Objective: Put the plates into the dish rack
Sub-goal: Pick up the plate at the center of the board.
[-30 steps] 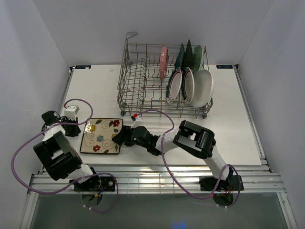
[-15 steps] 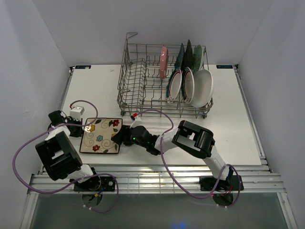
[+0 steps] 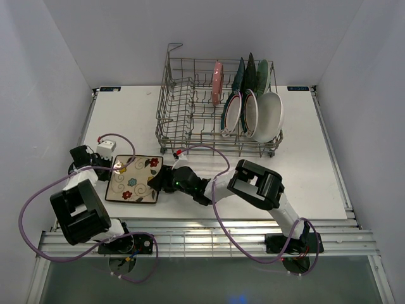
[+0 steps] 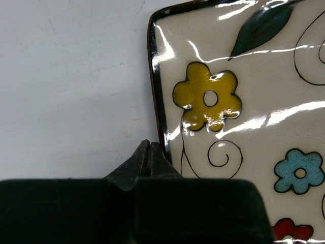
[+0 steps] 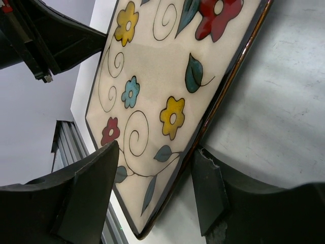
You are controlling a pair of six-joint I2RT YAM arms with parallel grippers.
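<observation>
Left gripper (image 4: 149,158): jaws pressed shut, gripping nothing, tips right at the left rim of the cream floral plate (image 4: 238,127), touching or just beside.

Right gripper (image 5: 152,195): jaws open, straddling that plate's opposite rim, not clamped.

Lies on the bench (image 3: 304,164), in front of the dish rack (image 3: 190,107), apart from it.

Counts 7 racked plates (image 3: 250,111) upright in the right half, so reads as 7 of 8 done, 1 left.

Shows rim contact only from the wrists; shows rack and count only from the top.

White table (image 3: 126,117), plain white walls (image 3: 114,38), ribbed metal rail along near edge (image 3: 209,240)
</observation>
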